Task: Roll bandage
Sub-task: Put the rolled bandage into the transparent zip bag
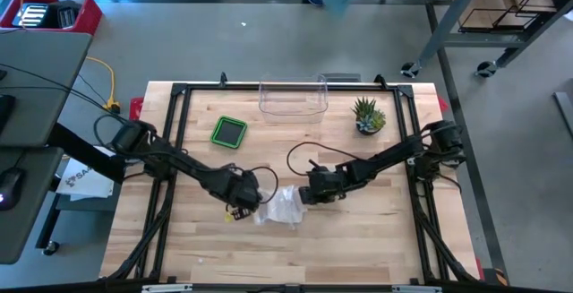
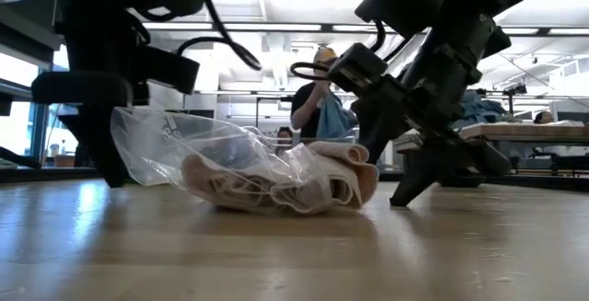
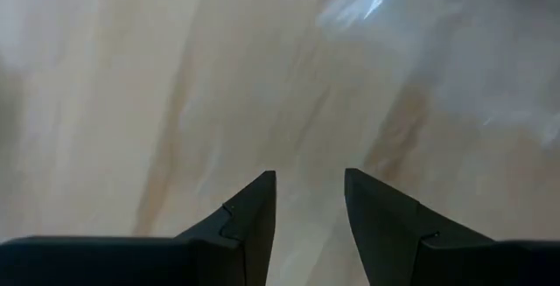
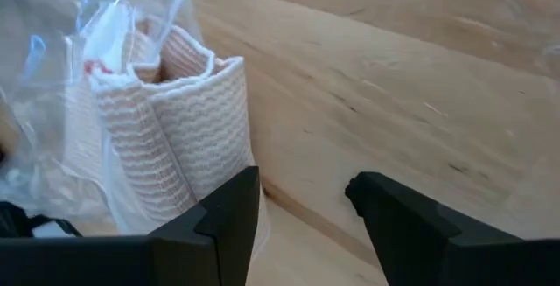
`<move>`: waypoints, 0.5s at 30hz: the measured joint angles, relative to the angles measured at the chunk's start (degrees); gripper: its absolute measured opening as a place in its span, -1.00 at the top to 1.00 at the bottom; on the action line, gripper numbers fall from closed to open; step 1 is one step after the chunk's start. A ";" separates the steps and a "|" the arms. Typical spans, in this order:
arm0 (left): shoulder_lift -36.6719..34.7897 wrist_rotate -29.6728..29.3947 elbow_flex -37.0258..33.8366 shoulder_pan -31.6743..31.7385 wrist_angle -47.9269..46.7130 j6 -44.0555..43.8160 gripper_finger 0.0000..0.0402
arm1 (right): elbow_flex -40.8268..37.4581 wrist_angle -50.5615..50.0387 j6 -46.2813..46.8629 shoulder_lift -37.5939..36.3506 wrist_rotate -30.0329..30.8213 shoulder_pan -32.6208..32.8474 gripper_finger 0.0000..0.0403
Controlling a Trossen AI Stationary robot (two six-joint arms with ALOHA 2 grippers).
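A beige woven bandage (image 2: pixel 304 183), loosely folded, lies on the wooden table, partly inside a clear plastic bag (image 2: pixel 175 140). In the high view the bundle (image 1: pixel 282 207) sits mid-table between both grippers. My left gripper (image 3: pixel 311 194) stands open at the bag's left side (image 1: pixel 240 202), pointing steeply down, with only bare table between its fingers. My right gripper (image 4: pixel 302 194) is open at the bandage's right end (image 1: pixel 307 193), slanting down, with bare wood between its fingers. My right gripper has one finger (image 4: pixel 229 212) right beside the bandage's folded end (image 4: pixel 206 120) and the bag's edge. I cannot tell whether it touches them. The low view shows a fingertip (image 2: pixel 403 191) down at the table just right of the bandage.
A green square container (image 1: pixel 229 132), a clear plastic box (image 1: pixel 293 98) and a small potted plant (image 1: pixel 368 116) stand toward the far edge. A black frame (image 1: pixel 175 123) borders the table. A person (image 2: pixel 322 108) is in the room behind. Bare wood lies toward the near edge.
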 joint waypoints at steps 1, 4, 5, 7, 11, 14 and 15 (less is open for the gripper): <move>0.45 -0.06 0.00 -0.02 1.58 0.42 0.34 | 0.00 0.22 0.80 0.09 0.11 0.00 0.06; 1.75 -0.09 0.00 0.28 6.35 3.44 0.34 | -0.02 2.68 2.29 0.70 0.74 0.08 0.06; 2.38 -0.06 0.05 0.45 7.46 4.53 0.34 | -0.02 3.76 2.47 0.91 0.82 0.22 0.06; 3.62 0.17 0.31 0.73 7.96 5.72 0.34 | 0.35 4.57 3.39 1.31 1.16 0.55 0.06; 5.00 1.00 0.33 1.16 7.63 6.24 0.34 | 2.48 4.16 3.71 2.61 2.17 1.60 0.06; 5.19 0.67 0.26 1.46 8.31 6.23 0.34 | 5.26 3.99 2.95 4.30 2.32 2.15 0.06; 5.21 0.64 0.26 1.55 8.76 6.15 0.34 | 6.18 4.00 2.63 4.99 2.32 2.21 0.06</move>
